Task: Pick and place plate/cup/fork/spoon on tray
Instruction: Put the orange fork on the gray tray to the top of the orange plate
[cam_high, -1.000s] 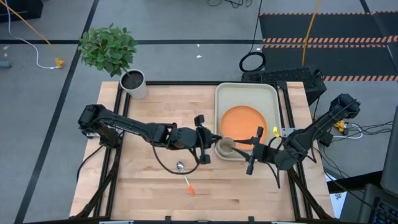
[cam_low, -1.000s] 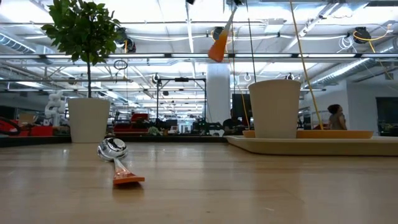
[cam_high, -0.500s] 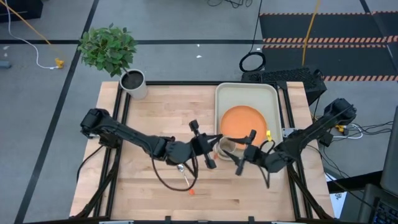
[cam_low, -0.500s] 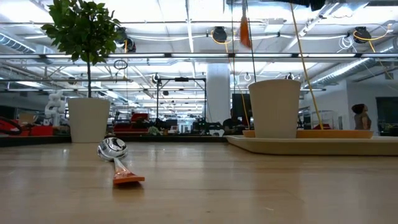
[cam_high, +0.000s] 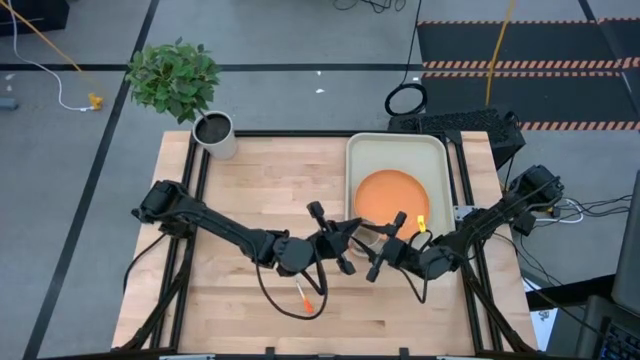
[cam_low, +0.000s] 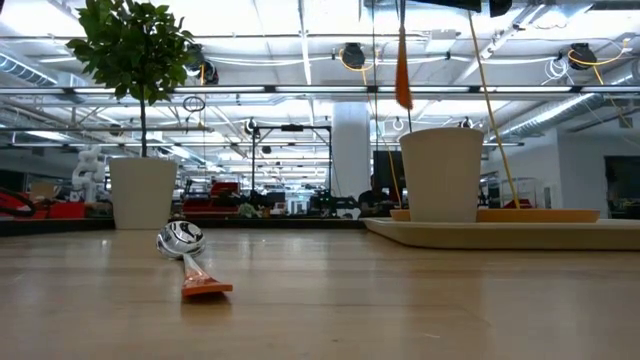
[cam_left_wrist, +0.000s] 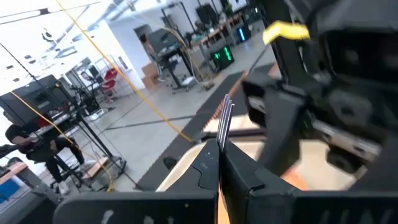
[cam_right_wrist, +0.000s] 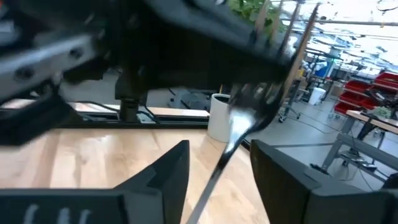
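My left gripper (cam_high: 350, 240) (cam_left_wrist: 219, 163) is shut on the fork (cam_left_wrist: 224, 121), high above the tray's near left corner. My right gripper (cam_high: 370, 248) (cam_right_wrist: 217, 158) faces it, open, with one finger on either side of the fork's shaft (cam_right_wrist: 214, 168); I see no touch. The orange plate (cam_high: 392, 195) and the beige cup (cam_low: 442, 175) stand on the tray (cam_high: 355, 150); in the high view the grippers partly hide the cup. The spoon (cam_low: 185, 250) lies flat on the table, and my left arm partly hides it in the high view (cam_high: 303, 293). My left gripper pinches the fork's head, at the tines, between its two fingers. The fingers come level from the table's left. The fork stands upright and lifted clear, tines up, with its orange handle (cam_low: 402, 80) hanging below.
A grey-white pot (cam_high: 215, 132) with a green plant (cam_high: 172, 75) stands at the table's far left corner. Bare wood lies between the pot, the spoon and the near edge. The two arms nearly meet over the tray's near left corner.
My right gripper has gone toward the table's left, up to my left gripper. My left gripper has risen a little with the fork. The fork's orange handle has swung from tilted to hanging straight down.
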